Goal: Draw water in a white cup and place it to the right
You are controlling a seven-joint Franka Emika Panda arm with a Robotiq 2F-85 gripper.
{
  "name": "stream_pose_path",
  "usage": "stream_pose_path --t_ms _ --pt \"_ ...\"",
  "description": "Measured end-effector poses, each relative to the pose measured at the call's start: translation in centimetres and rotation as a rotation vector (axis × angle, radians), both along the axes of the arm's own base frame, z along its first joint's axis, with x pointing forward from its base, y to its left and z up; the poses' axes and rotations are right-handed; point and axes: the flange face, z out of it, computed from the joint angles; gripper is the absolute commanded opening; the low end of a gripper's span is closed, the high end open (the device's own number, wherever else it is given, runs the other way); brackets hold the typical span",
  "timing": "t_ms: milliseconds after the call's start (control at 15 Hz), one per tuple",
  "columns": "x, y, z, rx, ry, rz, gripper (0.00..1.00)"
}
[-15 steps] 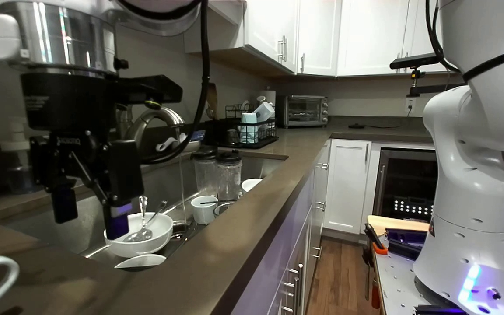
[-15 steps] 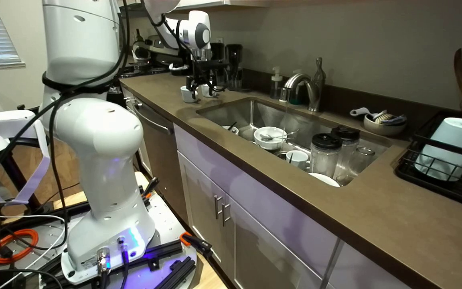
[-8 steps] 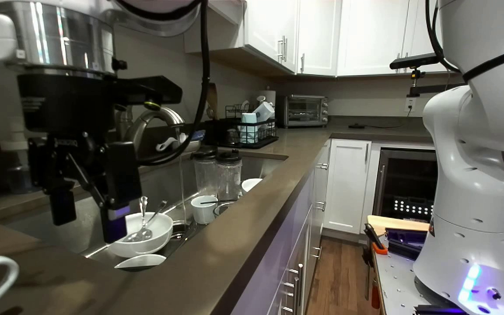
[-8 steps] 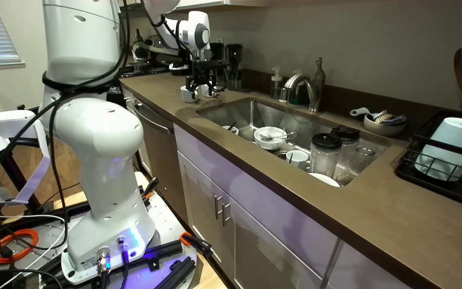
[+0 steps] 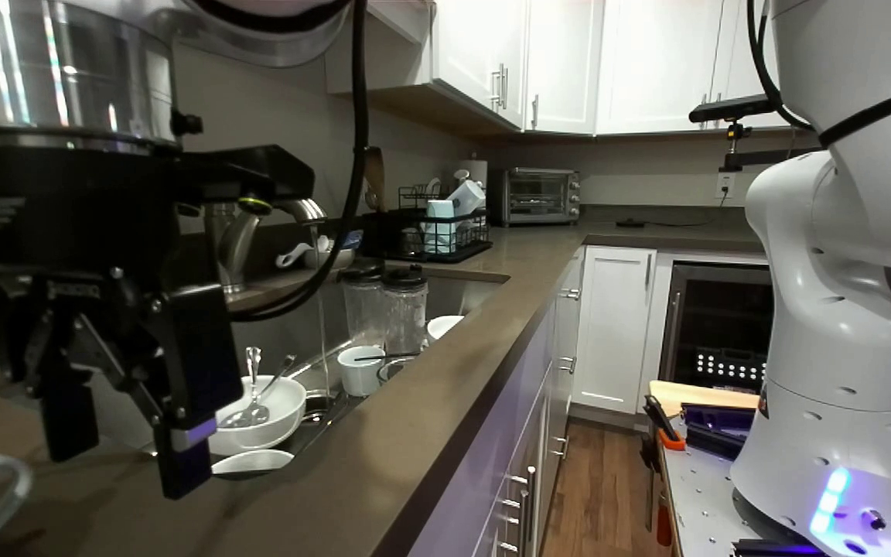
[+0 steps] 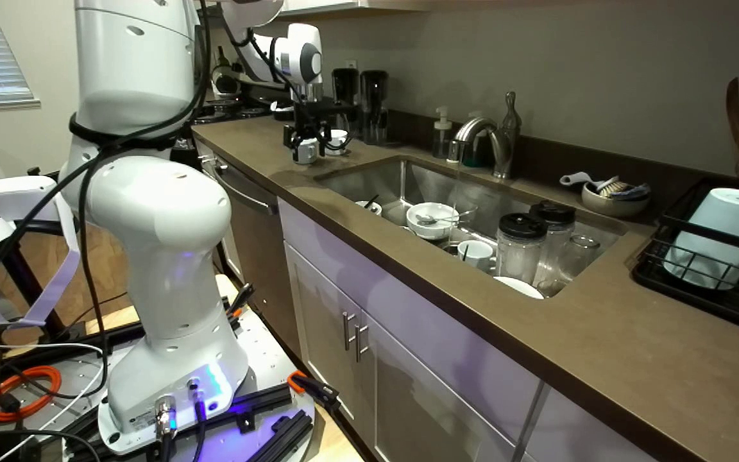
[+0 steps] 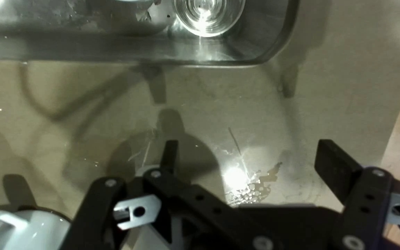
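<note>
White cup (image 6: 306, 152) on the bench (image 6: 652, 366) would best be gripped squarely: the end effector (image 5: 130, 466), jaws apart near it, should centre on its body before closing gently.

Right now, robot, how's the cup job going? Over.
End effector open. Closest white cup on counter, not gripped. Another white cup beside it, possibly crowding.
</note>
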Motion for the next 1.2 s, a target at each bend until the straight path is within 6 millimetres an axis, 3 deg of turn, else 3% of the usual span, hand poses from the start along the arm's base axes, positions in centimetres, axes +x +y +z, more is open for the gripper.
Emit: stream_pose_path --t_ms 400,600,733,800,933,1000,1067,1200 --pt "1.5 2.1 0.5 0.02 -0.03 0.026 0.97" --pt "2.3 3.2 0.0 0.03 -0.033 0.034 1.0" --pt "2.7 3.7 -0.7 0.033 -0.027 0.039 0.75" --pt "2.8 4.0 -1.1 0.034 -0.022 0.04 0.73" --pt "3.1 4.2 -1.8 0.035 -0.013 0.04 0.93" --pt "3.2 4.3 -2.0 0.035 -0.01 0.038 0.96" --pt "3.3 4.3 -2.2 0.035 -0.008 0.037 0.91" --pt "3.7 4.3 -2.1 0.039 -0.011 0.033 0.67"
